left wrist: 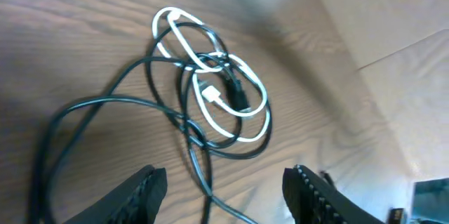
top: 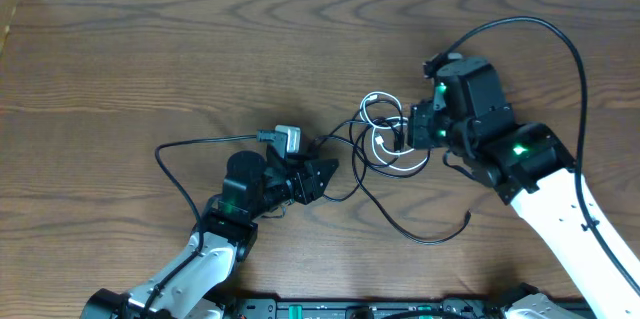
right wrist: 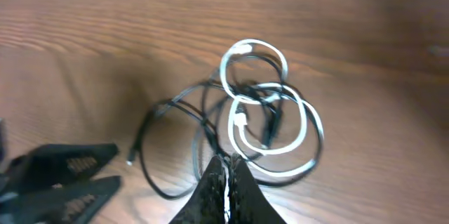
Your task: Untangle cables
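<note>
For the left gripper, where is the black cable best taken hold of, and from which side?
Probably the stretch of black cable lying beyond the open left gripper, taken from above: there it runs along the table, clear of the white cable loops.

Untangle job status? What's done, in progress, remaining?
Done: nothing yet; the white cable and black cable lie as one looped bundle on the table. In hand: right end effector is shut above the bundle, with nothing in it; left end effector is open, the black cable lying beyond its jaws. Left: pull the two apart.
</note>
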### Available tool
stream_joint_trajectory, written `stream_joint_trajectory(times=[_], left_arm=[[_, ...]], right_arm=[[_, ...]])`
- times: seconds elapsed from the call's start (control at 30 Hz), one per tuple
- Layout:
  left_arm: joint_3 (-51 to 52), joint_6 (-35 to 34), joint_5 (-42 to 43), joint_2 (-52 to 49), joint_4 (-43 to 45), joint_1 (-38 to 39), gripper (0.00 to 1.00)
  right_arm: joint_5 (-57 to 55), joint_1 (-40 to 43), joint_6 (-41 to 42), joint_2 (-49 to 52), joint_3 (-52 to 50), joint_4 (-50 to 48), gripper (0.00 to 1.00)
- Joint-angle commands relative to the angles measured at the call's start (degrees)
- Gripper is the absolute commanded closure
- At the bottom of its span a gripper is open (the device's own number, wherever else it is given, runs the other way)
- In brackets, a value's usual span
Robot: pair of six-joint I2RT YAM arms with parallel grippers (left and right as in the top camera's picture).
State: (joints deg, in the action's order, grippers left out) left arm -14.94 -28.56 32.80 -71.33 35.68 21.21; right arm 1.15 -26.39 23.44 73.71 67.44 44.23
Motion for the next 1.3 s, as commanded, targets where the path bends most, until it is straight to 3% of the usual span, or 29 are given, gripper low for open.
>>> stream_joint_trajectory(times=[0.0,0.03,0.17,0.2,0.27,0.4,0.57,0.83,1.27], left_arm=[[-0.8,-2.2,2.5,0.3,0.6,0.2,0.41],[-0.8,-2.2,2.7,0.3,0.6,0.2,0.41],[-0.8,-2.2,2.8,0.3,0.6,0.2,0.41],[-0.8,-2.2,2.8,0.3,0.6,0.2,0.41],[-0.8,-2.2,3.3,0.3,0.6,0.2,0.41],[-0.8,-2.2,4.1,0.3,0.4,0.2,0.41],[-0.8,-2.2,4.1,0.3,-1.0,0.1,0.41],[-0.8,-0.8,4.1,0.3,-2.9,0.1,0.41],[-0.8,0.4,4.1,0.3,-3.5,0.1,0.41]], right_arm=[[-3.5,0.7,0.3,0.9,-0.1,2.3,0.99],[-4.3,0.7,1.1,1.6,-0.1,3.0,0.98],[-5.3,0.7,4.0,5.4,-0.1,3.8,0.31],[-5.3,0.7,5.1,6.7,-0.1,3.8,0.18],[-5.3,0.7,7.2,9.4,-0.1,3.8,0.1],[-5.3,0.7,11.8,15.8,-0.1,3.3,0.13],[-5.1,0.4,13.0,24.8,-0.1,0.3,0.27],[-5.1,0.5,15.5,33.3,-0.1,-2.1,0.28],[-5.1,0.5,15.5,36.0,-0.1,-5.4,0.33]])
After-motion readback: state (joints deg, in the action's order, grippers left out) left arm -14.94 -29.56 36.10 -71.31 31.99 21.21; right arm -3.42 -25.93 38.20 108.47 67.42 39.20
